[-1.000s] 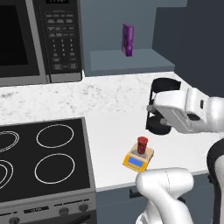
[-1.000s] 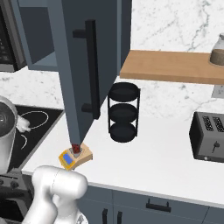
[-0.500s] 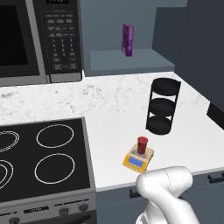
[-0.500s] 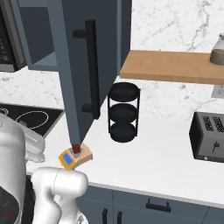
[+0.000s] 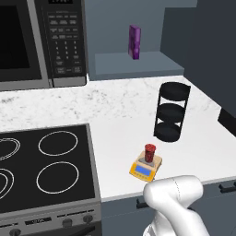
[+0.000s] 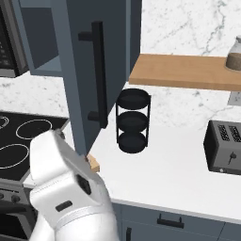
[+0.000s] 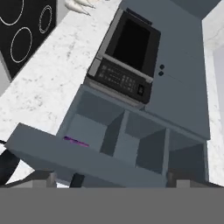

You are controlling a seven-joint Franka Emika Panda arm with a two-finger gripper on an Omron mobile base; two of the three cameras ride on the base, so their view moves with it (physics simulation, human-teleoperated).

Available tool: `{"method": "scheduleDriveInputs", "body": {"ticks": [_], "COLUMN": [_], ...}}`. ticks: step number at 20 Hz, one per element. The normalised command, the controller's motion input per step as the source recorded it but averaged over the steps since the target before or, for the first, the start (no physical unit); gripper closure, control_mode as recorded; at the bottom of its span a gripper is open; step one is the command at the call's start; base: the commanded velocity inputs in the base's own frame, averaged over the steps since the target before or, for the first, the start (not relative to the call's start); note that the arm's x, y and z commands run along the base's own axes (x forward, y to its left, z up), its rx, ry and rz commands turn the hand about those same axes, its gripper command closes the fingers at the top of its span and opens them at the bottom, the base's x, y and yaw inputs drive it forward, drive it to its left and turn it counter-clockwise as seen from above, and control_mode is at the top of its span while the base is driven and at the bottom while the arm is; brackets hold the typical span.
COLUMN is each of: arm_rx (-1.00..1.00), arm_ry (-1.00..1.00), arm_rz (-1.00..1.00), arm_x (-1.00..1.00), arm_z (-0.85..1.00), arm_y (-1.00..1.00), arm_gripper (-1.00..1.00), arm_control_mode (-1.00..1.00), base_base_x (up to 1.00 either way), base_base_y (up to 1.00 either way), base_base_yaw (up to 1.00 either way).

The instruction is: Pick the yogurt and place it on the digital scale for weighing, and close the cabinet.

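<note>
The dark-red yogurt stands upright on the small orange-yellow digital scale near the counter's front edge. A corner of the scale peeks out below the open door of the blue-grey cabinet, whose black bar handle faces the room. In the hand view my gripper is open and holds nothing. It looks at the cabinet's open inside and the edge of its swung-out door. My arm's white body rises in front of the scale and hides the yogurt in the right base view.
A black three-tier rack stands just behind the scale. A purple box sits on the cabinet shelf beside the microwave. The stove is at the left, and a toaster and a wooden shelf are at the right.
My arm has swung away from the rack and mostly out of the left base view. In the right base view it has risen large at the lower left, covering the yogurt. The gripper stays open.
</note>
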Motion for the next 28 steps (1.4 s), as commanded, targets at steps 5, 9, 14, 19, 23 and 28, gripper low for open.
{"method": "scheduleDriveInputs", "body": {"ticks": [5, 9, 14, 19, 23, 28], "arm_rx": [0.43, 0.2, 0.16, 0.3, 0.19, 0.24], "arm_ry": [-0.33, -0.21, -0.09, 0.06, 0.03, 0.02], "arm_rz": [-0.12, -0.05, -0.01, -0.01, 0.04, 0.14], "arm_x": [0.87, 1.0, 1.0, 1.0, 1.0, 1.0], "arm_z": [-1.0, -1.0, -1.0, -0.27, -0.22, 0.04], "arm_y": [-0.39, -0.11, -0.03, -0.36, 0.05, -0.14], "arm_gripper": [-1.0, -1.0, -1.0, -1.0, -1.0, -1.0], "arm_control_mode": [-1.0, -1.0, -1.0, -1.0, -1.0, -1.0], "base_base_x": [0.0, 0.0, 0.0, 0.0, 0.0, 0.0], "base_base_y": [0.0, 0.0, 0.0, 0.0, 0.0, 0.0], "base_base_yaw": [0.0, 0.0, 0.0, 0.0, 0.0, 0.0]}}
